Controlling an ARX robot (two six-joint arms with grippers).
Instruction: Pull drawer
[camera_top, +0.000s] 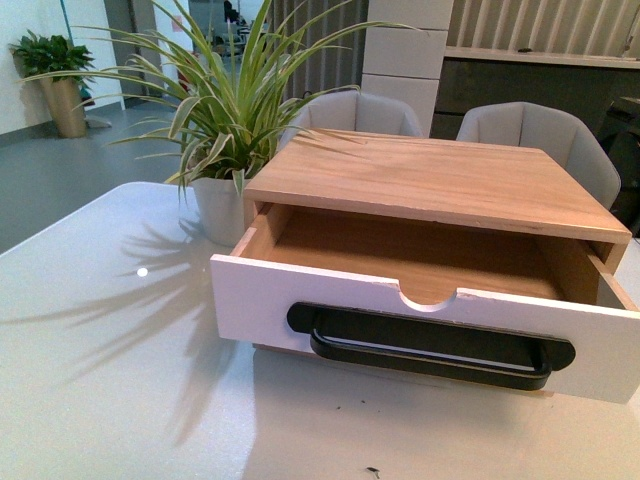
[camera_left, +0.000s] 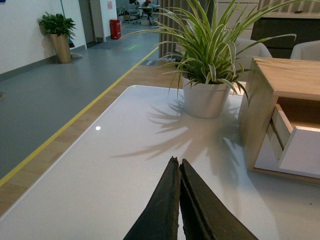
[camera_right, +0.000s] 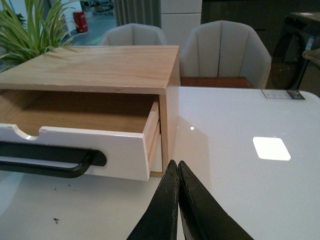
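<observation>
On table, drawer (camera_top: 420, 300) open, interior seemingly bare

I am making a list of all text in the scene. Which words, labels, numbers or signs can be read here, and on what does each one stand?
None can be read.
Flat label on the white table, far edge: print too small.
Red bin on the floor: markings blurred.
Drawer and wooden box: no text.

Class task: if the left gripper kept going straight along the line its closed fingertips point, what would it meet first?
Probably the white plant pot. The left gripper is shut, aimed across bare table toward it; depth is uncertain, so it might pass short of the drawer cabinet.
</observation>
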